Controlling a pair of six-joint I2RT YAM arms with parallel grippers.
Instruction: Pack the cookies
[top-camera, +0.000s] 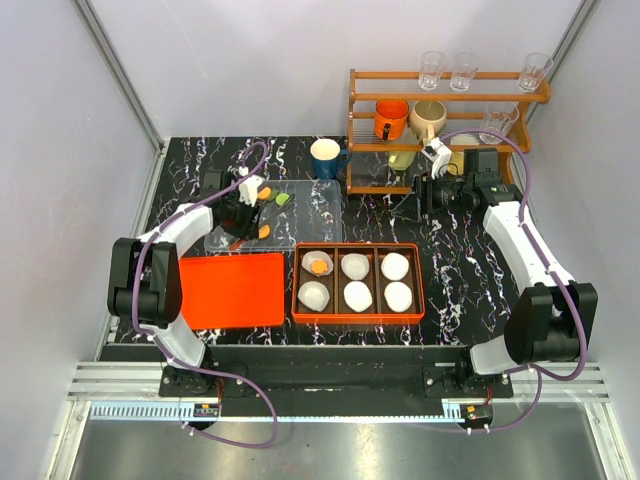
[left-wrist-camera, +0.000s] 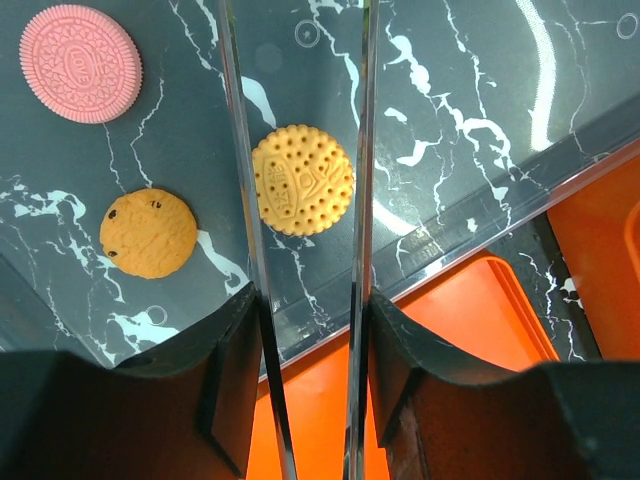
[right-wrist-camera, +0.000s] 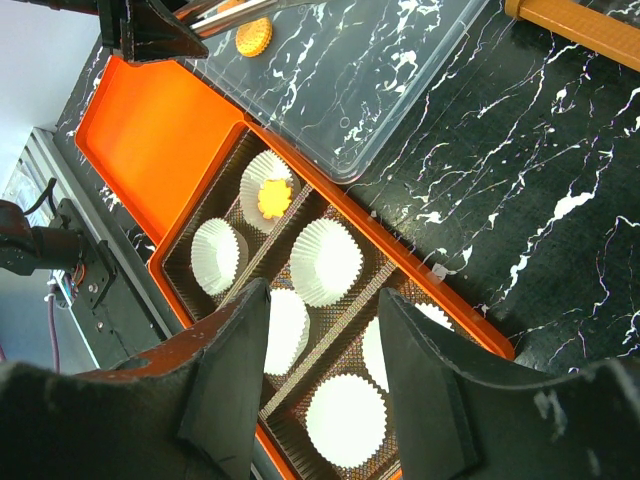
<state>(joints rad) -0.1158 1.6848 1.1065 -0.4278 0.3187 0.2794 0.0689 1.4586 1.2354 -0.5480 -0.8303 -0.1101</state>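
Note:
My left gripper (top-camera: 240, 213) is shut on metal tongs (left-wrist-camera: 358, 150) over the clear tray (top-camera: 310, 215). In the left wrist view my gripper (left-wrist-camera: 310, 300) holds the two tong arms on either side of a yellow-orange cookie (left-wrist-camera: 303, 180). A chocolate-chip cookie (left-wrist-camera: 148, 232) and a pink cookie (left-wrist-camera: 80, 63) lie to its left. The top view shows orange cookies (top-camera: 264, 231) and a green cookie (top-camera: 282, 199) on the tray. The orange box (top-camera: 358, 316) holds white liners. One liner holds an orange cookie (top-camera: 318, 266), also in the right wrist view (right-wrist-camera: 272, 197). My right gripper (top-camera: 425, 195) (right-wrist-camera: 322, 295) is open and empty.
The orange lid (top-camera: 230, 290) lies left of the box and shows under my left gripper (left-wrist-camera: 470, 310). A blue mug (top-camera: 326, 157) stands behind the tray. A wooden rack (top-camera: 450, 95) with mugs and glasses stands at the back right, close to my right gripper.

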